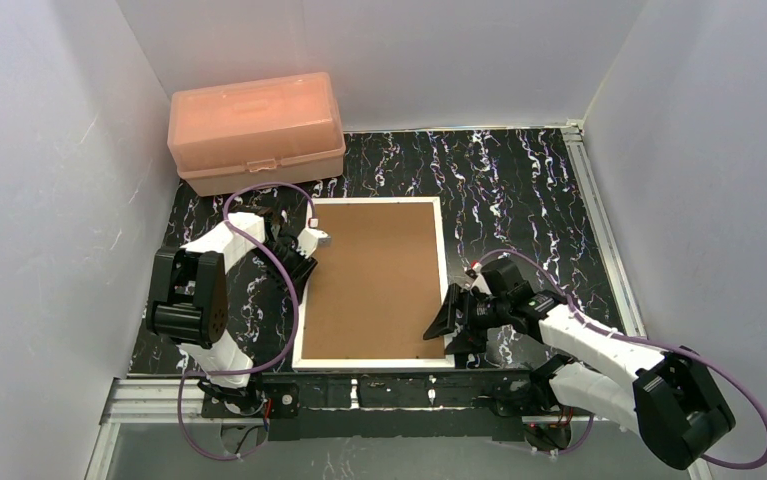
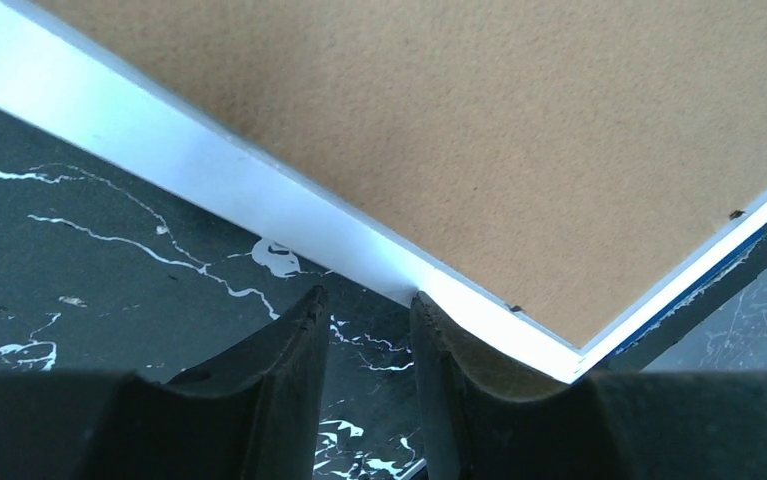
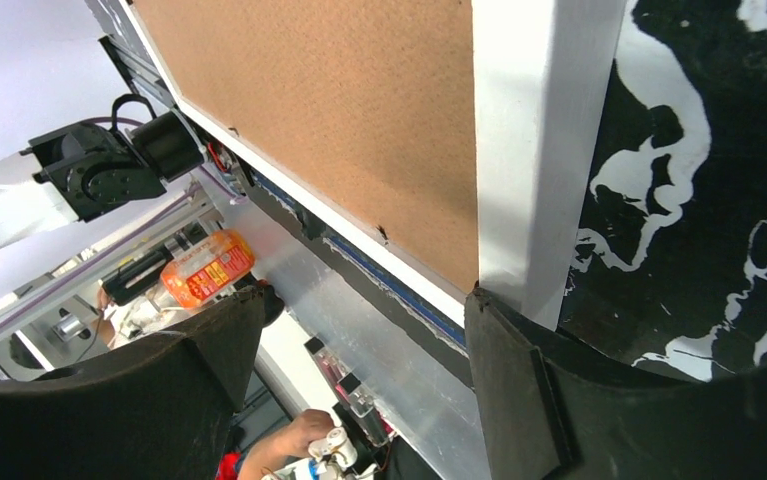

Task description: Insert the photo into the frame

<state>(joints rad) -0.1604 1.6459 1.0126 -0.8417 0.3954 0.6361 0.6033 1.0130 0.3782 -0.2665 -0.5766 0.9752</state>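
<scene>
Left gripper (image 2: 364, 300): fingers standing narrowly apart, gripping nothing, 1 touching the white frame's (image 1: 444, 270) left border. Frame lying flat mid-table (image 1: 519, 190), brown backing board (image 1: 379, 280) facing up. Right gripper (image 3: 364, 300): spreading wide, holding nothing, 1 finger touching the frame's near right corner.

Matt, grainy brown cardboard backing (image 1: 374, 280); smooth, satin white frame (image 1: 369, 362); smooth, black, white-veined tabletop (image 1: 519, 190); translucent salmon plastic box (image 1: 256, 130).
</scene>
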